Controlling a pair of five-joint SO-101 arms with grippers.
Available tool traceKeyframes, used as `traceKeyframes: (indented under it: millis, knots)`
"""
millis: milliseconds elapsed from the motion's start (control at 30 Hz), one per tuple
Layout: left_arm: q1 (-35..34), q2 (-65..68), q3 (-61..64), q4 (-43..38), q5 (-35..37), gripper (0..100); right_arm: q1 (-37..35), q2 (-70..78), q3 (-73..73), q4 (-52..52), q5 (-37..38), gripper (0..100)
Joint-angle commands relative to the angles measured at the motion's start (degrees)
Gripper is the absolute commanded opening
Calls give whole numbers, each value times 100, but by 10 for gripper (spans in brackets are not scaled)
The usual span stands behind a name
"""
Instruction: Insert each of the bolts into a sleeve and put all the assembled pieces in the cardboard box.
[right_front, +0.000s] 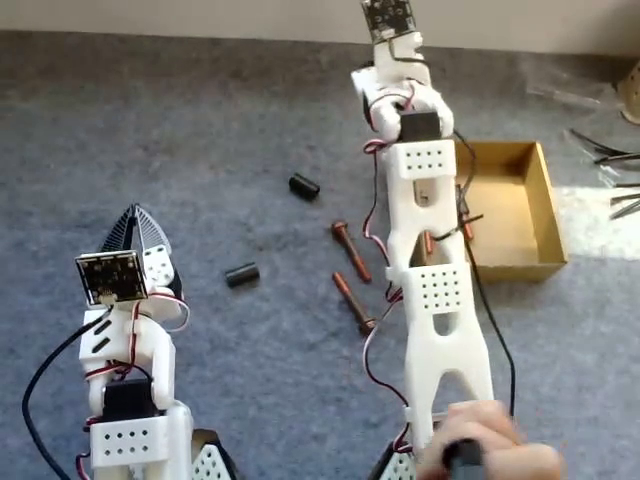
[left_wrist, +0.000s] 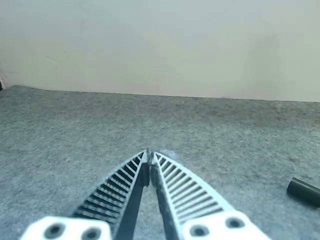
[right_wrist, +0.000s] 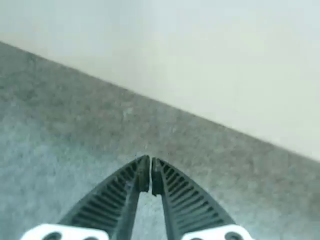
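Two copper bolts (right_front: 351, 250) (right_front: 354, 301) lie on the grey carpet left of the long white right arm (right_front: 437, 300). A short copper piece (right_front: 428, 241) shows through a gap in that arm. One black sleeve (right_front: 304, 186) lies farther back, and another sleeve (right_front: 242, 274) is nearer the left arm. The cardboard box (right_front: 552, 205) sits right of the right arm. My left gripper (right_front: 136, 213) (left_wrist: 150, 156) is shut and empty, well above the carpet, with a sleeve (left_wrist: 303, 192) off to its side. My right gripper (right_wrist: 150, 164) is shut and empty, facing carpet and a pale wall.
A person's hand (right_front: 490, 450) rests at the base of the right arm. Thin metal tools (right_front: 612, 180) lie on a pale strip right of the box. Open carpet stretches across the left and far side of the table.
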Motion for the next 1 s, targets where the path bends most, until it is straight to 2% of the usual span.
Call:
traceKeyframes:
  millis: [0, 133, 400, 500, 633, 967]
  knots:
    - [-40, 13, 136, -114, -35, 27, -207, 207, -426, -382, 105, 8]
    - [-40, 13, 136, -114, -35, 27, -479, 620, -426, -391, 651, 5]
    - [-40, 13, 136, -114, -35, 27, -453, 840, -426, -312, 712, 5]
    - [-40, 13, 136, -114, -35, 27, -444, 857, -426, -365, 958, 5]
    - [-40, 13, 136, -114, -35, 27, -444, 857, -426, 84, 976, 5]
    - [-40, 13, 136, -123, -35, 27, -514, 646, -435, 1534, -1407, 5]
